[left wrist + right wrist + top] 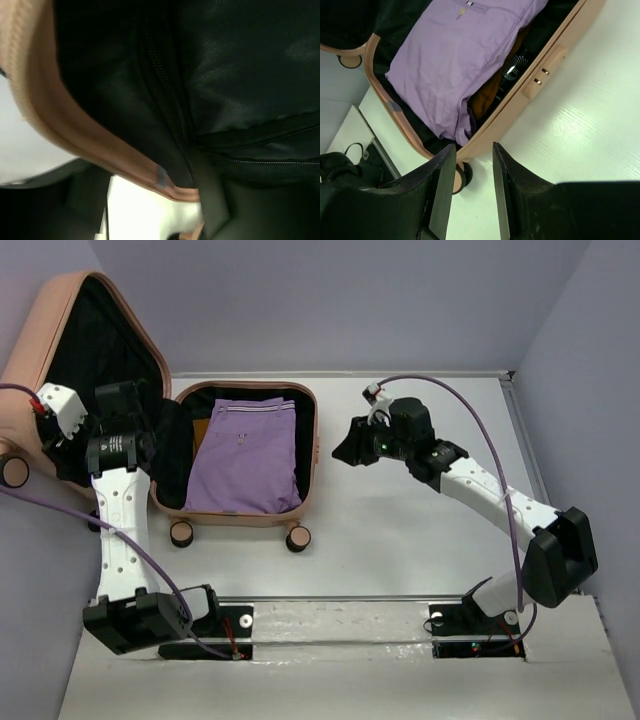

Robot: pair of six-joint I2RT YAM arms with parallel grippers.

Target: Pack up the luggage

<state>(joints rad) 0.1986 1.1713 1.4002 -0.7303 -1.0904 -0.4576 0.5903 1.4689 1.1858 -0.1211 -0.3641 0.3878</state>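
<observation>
The peach-pink luggage (312, 455) lies open on the table, its lid (60, 310) standing up at the left. A folded purple cloth (245, 455) fills the base, with a brown cloth (200, 430) under it. My left gripper (140, 405) is at the lid's lower edge near the hinge. The left wrist view shows the pink rim (75, 130) and black lining (240, 75) very close, with its dark jaws blurred at the bottom. My right gripper (352, 450) is open and empty, just right of the base. In its wrist view it (473, 146) hovers over the rim (520, 107).
Two caster wheels (298, 538) (181, 533) stick out at the base's near edge. A lock block (545, 72) sits on the base's right wall. A white table (420, 530) spreads right of the luggage, with purple walls around it.
</observation>
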